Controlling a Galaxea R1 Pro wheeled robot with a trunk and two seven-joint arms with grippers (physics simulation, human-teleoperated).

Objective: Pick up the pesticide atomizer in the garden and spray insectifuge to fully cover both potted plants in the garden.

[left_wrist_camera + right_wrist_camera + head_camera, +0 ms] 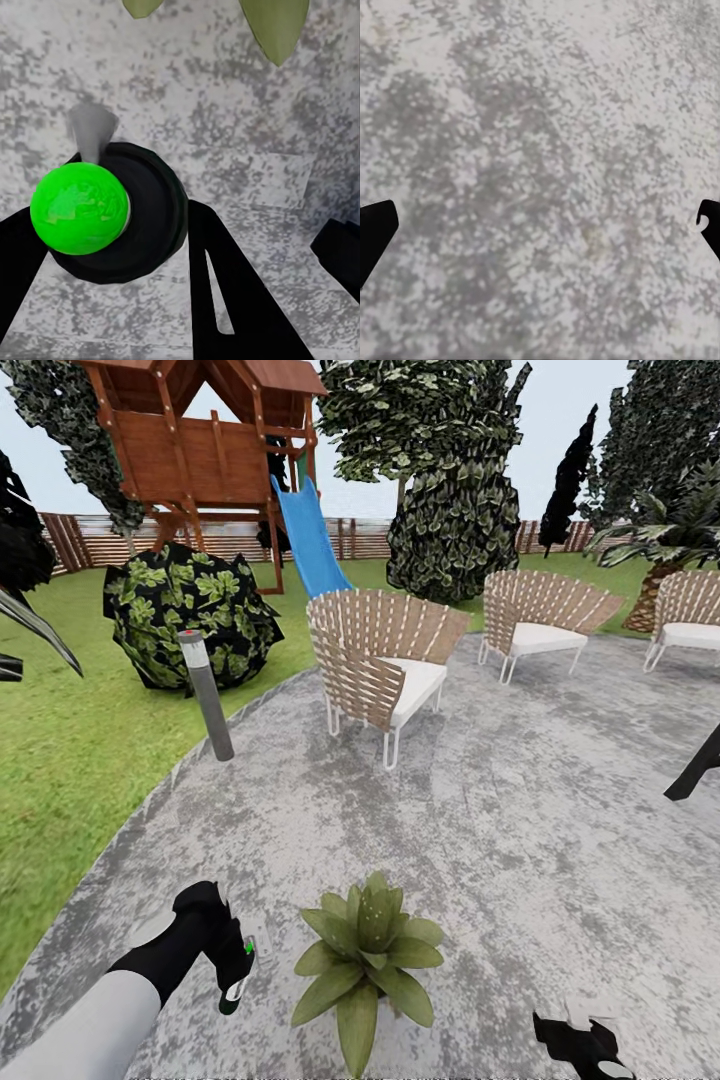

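Observation:
On the grey paved patio (520, 830) of the garden, one potted plant (368, 955), a low rosette of pointed green leaves, stands close in front of me. Just left of it my left gripper (235, 960) is shut on the pesticide atomizer (240, 965), a dark bottle with a small green light. In the left wrist view the atomizer's green-lit top (79, 208) sits between the black fingers (225, 292), and leaf tips (277, 26) of the plant show beyond it. My right gripper (585, 1045) hangs low to the plant's right, open over bare paving (540, 150).
Three woven chairs (380, 660) (535, 620) (690, 615) stand on the patio's far side. A grey bollard lamp (207, 695) leans at the lawn edge beside a dark bush (190, 615). Beyond are a wooden playset with a blue slide (310, 540), trees and a slatted fence (90, 540).

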